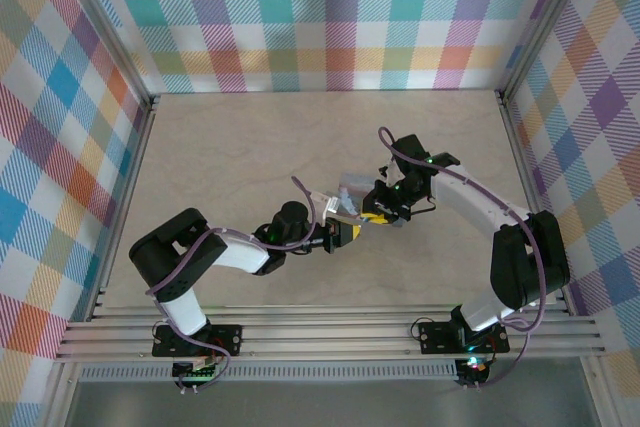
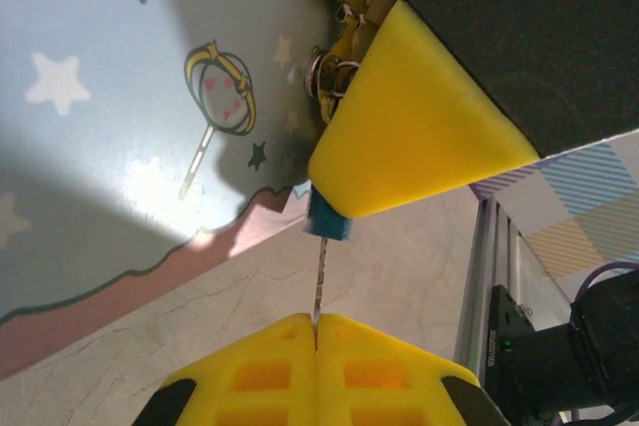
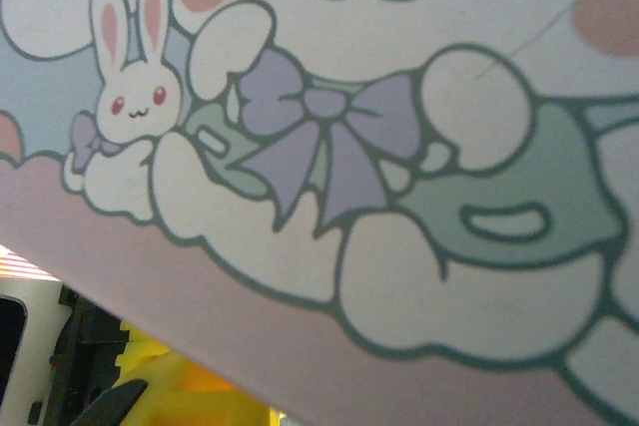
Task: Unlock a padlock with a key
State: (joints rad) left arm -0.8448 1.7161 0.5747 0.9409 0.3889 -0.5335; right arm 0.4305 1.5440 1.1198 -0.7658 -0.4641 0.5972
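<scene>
My left gripper [image 2: 317,321] is shut on the key [image 2: 319,276], a thin pale blade pinched between its yellow fingertips. The blade runs up into the small dark blue padlock [image 2: 326,220]. The padlock pokes out from under a yellow finger [image 2: 409,137] of my right gripper [image 1: 380,210], which is shut on it. The lock hangs by the brass hasp [image 2: 344,57] of the pale blue tin [image 2: 100,147]. From above, both grippers meet at the tin [image 1: 355,189], the left gripper [image 1: 345,232] coming from the lower left. The tin's cartoon face [image 3: 399,147] hides the right jaws.
Plaid walls with metal posts close in the beige tabletop [image 1: 250,147] on three sides. Aluminium rails [image 1: 330,332] run along the near edge by the arm bases. A rail [image 2: 481,276] also shows on the right of my left wrist view.
</scene>
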